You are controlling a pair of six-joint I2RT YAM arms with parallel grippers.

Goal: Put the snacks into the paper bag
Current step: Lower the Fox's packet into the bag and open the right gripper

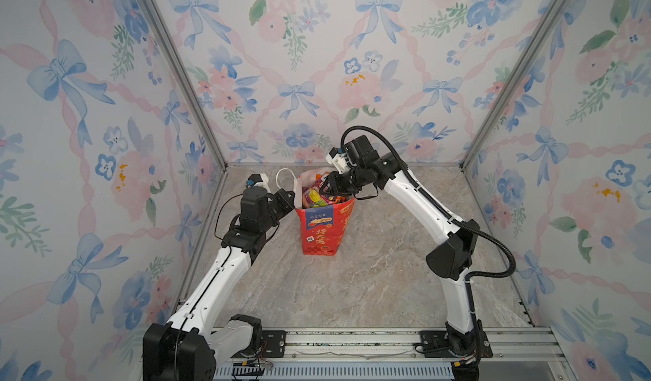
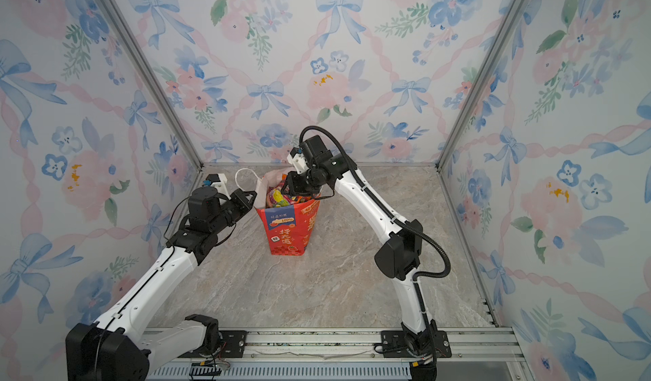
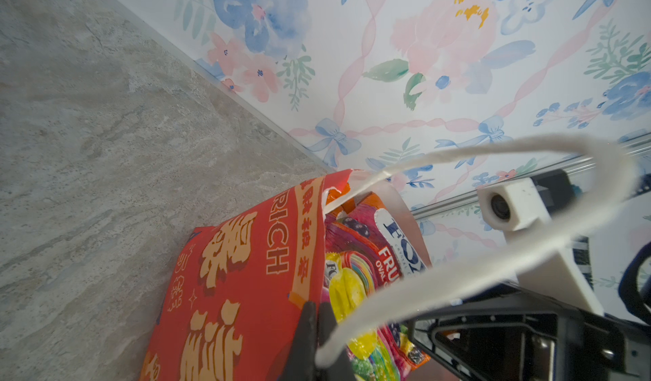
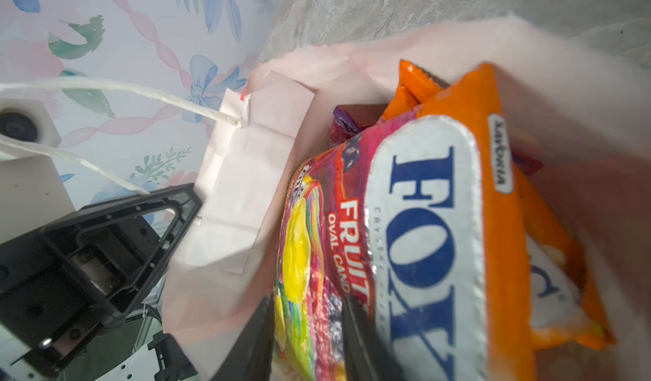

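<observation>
The paper bag (image 1: 324, 227) stands upright on the desk (image 1: 352, 284) just below the middle of both top views. My left hand (image 1: 291, 199) sits at the bag's left rim, its fingers (image 3: 311, 337) pressed together on the red paper edge just beside the white cord handle (image 3: 458, 280). My right hand (image 1: 326, 188) hangs over the bag's mouth from the upper right, pinching the red-yellow FOX'S packet (image 4: 317, 238), which stands on end among the snacks (image 1: 313, 198) inside, with an orange packet (image 4: 458, 94) pressed against it near the bag's white inner wall.
</observation>
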